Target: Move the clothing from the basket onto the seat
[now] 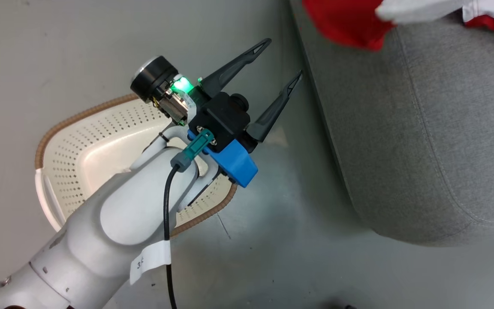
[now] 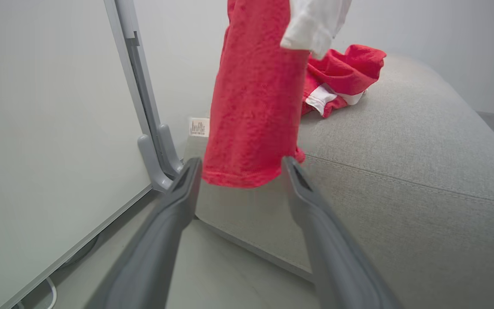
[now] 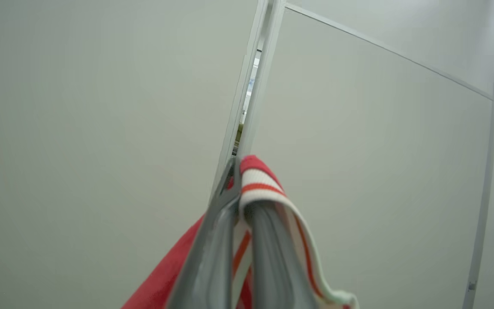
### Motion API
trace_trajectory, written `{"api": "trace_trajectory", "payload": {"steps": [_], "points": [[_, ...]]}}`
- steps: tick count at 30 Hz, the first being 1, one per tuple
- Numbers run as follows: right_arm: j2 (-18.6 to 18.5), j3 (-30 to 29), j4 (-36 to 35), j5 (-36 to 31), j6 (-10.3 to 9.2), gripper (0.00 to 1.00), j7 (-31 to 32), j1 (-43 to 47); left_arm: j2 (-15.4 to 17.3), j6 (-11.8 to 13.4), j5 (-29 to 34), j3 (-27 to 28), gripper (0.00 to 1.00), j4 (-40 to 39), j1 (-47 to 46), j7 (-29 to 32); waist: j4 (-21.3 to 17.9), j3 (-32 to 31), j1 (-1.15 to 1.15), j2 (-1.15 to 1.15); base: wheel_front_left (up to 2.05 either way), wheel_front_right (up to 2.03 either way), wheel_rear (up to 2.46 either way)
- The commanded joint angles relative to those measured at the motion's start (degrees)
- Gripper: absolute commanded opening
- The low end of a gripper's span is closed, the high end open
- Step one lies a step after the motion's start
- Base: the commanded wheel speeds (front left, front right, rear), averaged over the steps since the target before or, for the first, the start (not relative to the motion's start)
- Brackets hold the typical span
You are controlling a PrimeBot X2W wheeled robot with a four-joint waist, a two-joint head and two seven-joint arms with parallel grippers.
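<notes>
Now my right jaws pinch the clothing (image 2: 255,107) by its striped hem; it dangles just ahead of my wide, empty left jaws, over the seat (image 2: 401,171). Next, probably: lower it, release.

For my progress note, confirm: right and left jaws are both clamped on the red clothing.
Wrong: the jaws of the left gripper stand open, empty, per the left wrist view. Those of the right gripper are clamped on the clothing.

Red clothing (image 2: 255,107) with white panels — red-striped white band, brown-rimmed cream perforated basket (image 1: 88,150), grey seat (image 1: 435,128)
</notes>
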Motion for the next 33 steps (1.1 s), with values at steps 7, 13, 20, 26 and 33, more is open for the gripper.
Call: {"api": "trace_trajectory", "payload": {"steps": [7,13,20,26,33], "points": [[-12.21,-8.9,2.67,0.39,0.0,0.0,-0.04,-6.93,1.42,0.32,1.51,-0.53,1.0,-2.24,-3.24,1.1,0.18,7.19,-0.01,0.0,0.0,0.0,0.0],[-16.44,-14.62,7.93,-0.69,0.01,0.0,-0.03,-2.37,1.77,0.37,1.94,-1.03,1.0,-3.49,-4.04,1.67,0.27,9.17,-0.01,0.0,0.0,0.0,0.0],[-14.21,-13.53,14.53,-3.19,0.0,0.0,-0.05,2.96,2.82,0.6,1.95,-1.35,1.0,-4.48,-4.08,2.24,-0.05,10.31,-0.01,0.0,0.0,0.0,0.0],[-11.83,-11.67,22.58,-4.81,0.01,0.0,-0.04,5.47,3.3,0.92,2.04,-1.45,1.0,-5.64,-4.85,2.88,0.64,11.42,-0.01,0.0,0.0,0.0,0.0],[-8.13,-10.02,30.88,-6.22,0.0,0.0,-0.05,6.6,3.86,1.42,1.84,-1.46,1.0,-6.39,-4.9,3.05,0.87,11.61,-0.01,0.0,0.0,0.0,0.0]]}}
